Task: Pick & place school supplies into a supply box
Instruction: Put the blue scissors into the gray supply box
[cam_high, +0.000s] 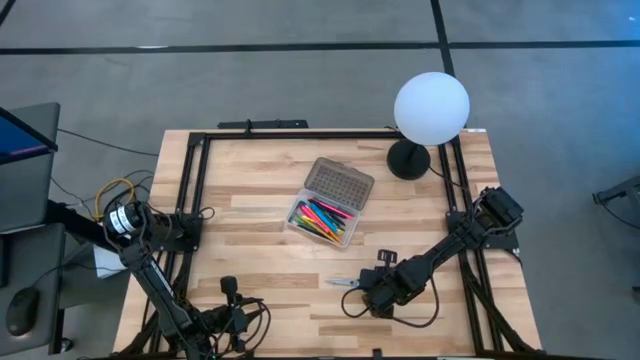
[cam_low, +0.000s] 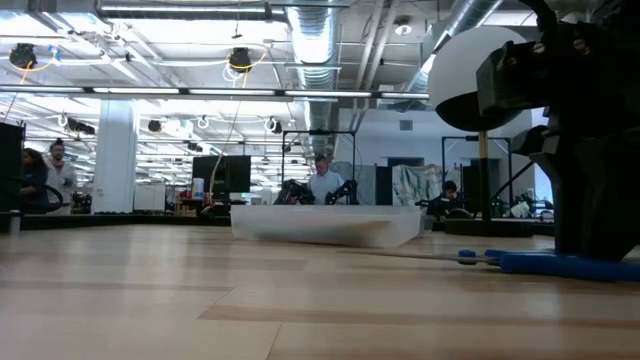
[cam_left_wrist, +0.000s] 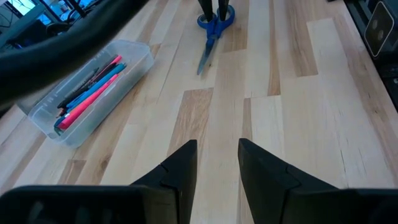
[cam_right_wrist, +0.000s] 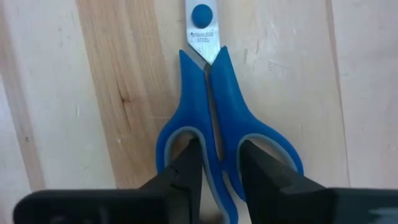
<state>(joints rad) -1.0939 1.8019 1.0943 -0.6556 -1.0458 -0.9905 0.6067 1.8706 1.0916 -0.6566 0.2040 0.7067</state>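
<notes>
The right gripper (cam_right_wrist: 216, 167) is lowered onto the scissors (cam_right_wrist: 217, 112), which lie flat on the table (cam_high: 260, 290) near its front edge, right of centre. Its two fingers (cam_right_wrist: 186, 168) are set inside the blue handle loops, one in each, on either side of the central bars between the loops; whether those bars are actually pinched cannot be told. The closed blades are pointed left, away from the gripper, as seen from above at the scissors (cam_high: 345, 283) and right gripper (cam_high: 372, 290). In the low view the blue handles (cam_low: 545, 262) are seen flat on the wood beneath the dark arm. The box (cam_high: 325, 222) is placed farther back, near the table's middle, with its grey lid (cam_high: 338, 185) swung open toward the far side. Pens (cam_high: 322, 217) in pink, green, blue and yellow are packed inside it. A white globe lamp (cam_high: 431, 108) is stood at the far right corner. The left gripper (cam_left_wrist: 217, 168) is held over bare wood at the near left, its jaws apart and empty, facing the scissors (cam_left_wrist: 211, 31) and box (cam_left_wrist: 87, 93).
</notes>
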